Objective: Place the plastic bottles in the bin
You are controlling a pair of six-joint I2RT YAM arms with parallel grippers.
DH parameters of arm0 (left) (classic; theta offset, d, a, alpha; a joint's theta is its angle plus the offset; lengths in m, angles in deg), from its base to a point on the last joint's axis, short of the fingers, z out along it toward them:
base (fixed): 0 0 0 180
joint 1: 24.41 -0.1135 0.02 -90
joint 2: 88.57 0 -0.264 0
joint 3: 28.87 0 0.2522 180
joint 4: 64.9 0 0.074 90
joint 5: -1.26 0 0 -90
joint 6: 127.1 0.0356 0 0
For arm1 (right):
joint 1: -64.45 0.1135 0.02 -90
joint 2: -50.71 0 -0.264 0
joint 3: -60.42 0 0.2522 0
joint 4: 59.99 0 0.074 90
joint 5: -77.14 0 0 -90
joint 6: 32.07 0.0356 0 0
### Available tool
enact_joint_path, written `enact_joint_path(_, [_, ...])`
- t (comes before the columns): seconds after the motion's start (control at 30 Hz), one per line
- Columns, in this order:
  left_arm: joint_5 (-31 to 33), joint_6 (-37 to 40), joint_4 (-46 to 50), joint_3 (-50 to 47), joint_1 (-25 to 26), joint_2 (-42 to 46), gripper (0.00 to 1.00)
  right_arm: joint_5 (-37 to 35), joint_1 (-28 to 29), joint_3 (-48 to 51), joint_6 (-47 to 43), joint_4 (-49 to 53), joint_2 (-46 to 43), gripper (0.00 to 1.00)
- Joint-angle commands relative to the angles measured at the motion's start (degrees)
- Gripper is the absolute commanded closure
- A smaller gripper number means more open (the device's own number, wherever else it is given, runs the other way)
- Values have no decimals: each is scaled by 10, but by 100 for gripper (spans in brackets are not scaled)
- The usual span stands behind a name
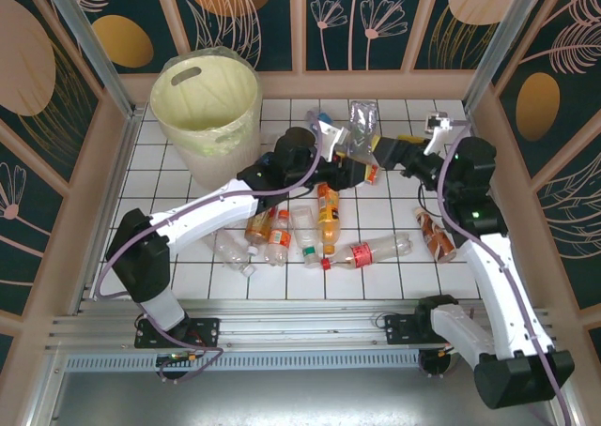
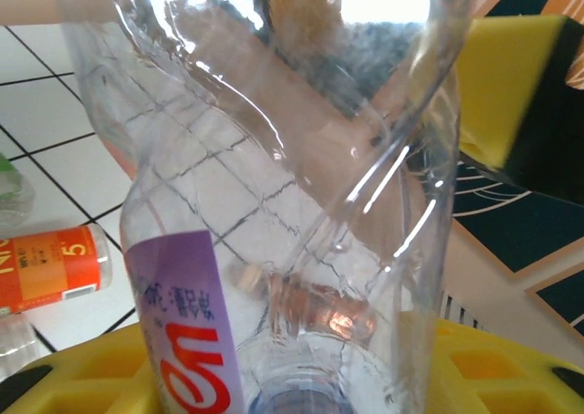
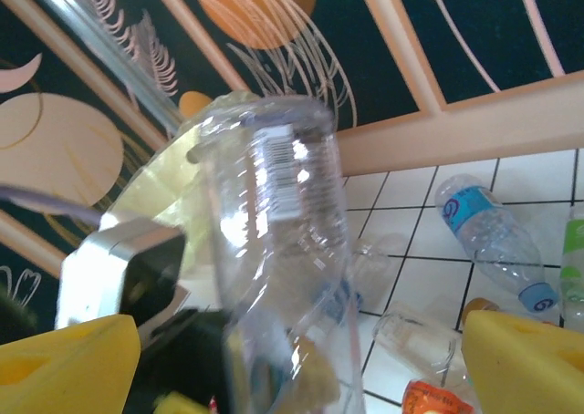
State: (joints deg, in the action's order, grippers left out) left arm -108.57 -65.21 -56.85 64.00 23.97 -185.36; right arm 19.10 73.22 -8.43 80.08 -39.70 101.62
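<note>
We've got the left gripper [image 1: 346, 154] clamped on a clear plastic bottle [image 1: 362, 124], while the right gripper [image 3: 294, 364] is spread wide just to the right of it.

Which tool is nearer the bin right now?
Left. In the top view the left tool, shut on a clear bottle, sits to the right of the bin. The right tool, open, is farther right, beyond that bottle.
</note>
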Motion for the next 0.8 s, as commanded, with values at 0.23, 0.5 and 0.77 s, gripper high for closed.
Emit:
enact_joint_path(0.23, [107,83,206,140,-62,52,53,96,-1,24,-50,54,-54,8])
enact_joint_path(0.5, [235,136,358,251,-128,65,53,98,16,38,-44,42,-42,8])
enact_joint_path(0.77, [277,163,421,281,-226,62,53,75,49,38,-37,32,-22,8])
